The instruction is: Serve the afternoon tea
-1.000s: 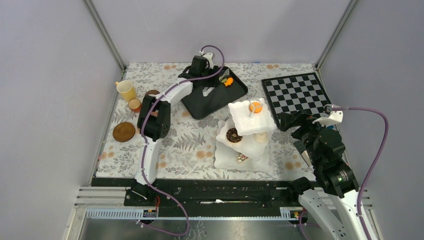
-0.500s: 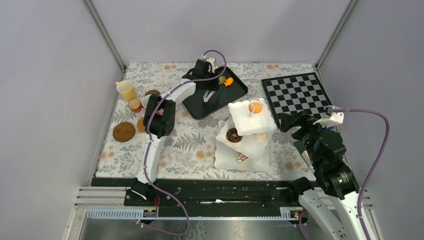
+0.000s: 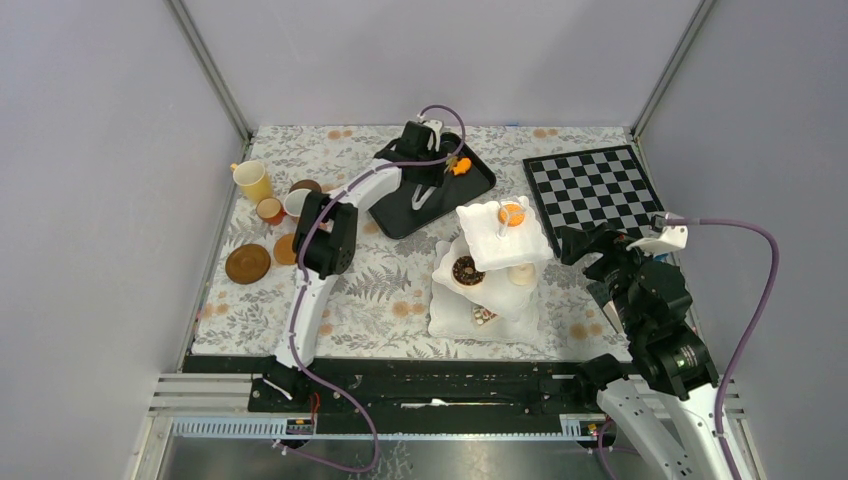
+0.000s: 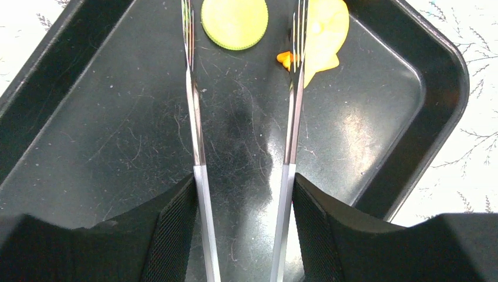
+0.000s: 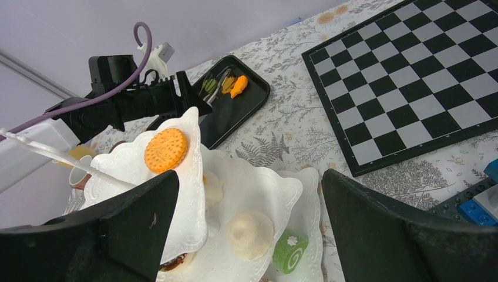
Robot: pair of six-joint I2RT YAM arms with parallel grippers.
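Observation:
My left gripper (image 4: 244,188) is shut on the silver tongs (image 4: 194,117), whose two arms run forward over the black tray (image 4: 411,147). The tong tips reach a yellow-green macaron (image 4: 235,23) and an orange-yellow fish-shaped piece; the right arm lies over the fish-shaped piece. In the top view the left gripper (image 3: 428,160) is over the tray's far end. The white three-tier stand (image 3: 490,235) carries an orange macaron (image 3: 512,213), a chocolate doughnut (image 3: 467,270), a white round cake (image 5: 249,235) and a green roll (image 5: 289,249). My right gripper (image 5: 249,194) is open beside the stand, holding nothing.
A yellow cup (image 3: 252,180), a brown cup (image 3: 269,209) and a white cup (image 3: 296,202) stand at the far left, with brown saucers (image 3: 248,263) nearer. A chessboard (image 3: 592,185) lies at the back right. Blue blocks (image 5: 478,208) sit near the right gripper.
The left arm has come down lower over the tray with the tongs. The right arm and the stand have not moved.

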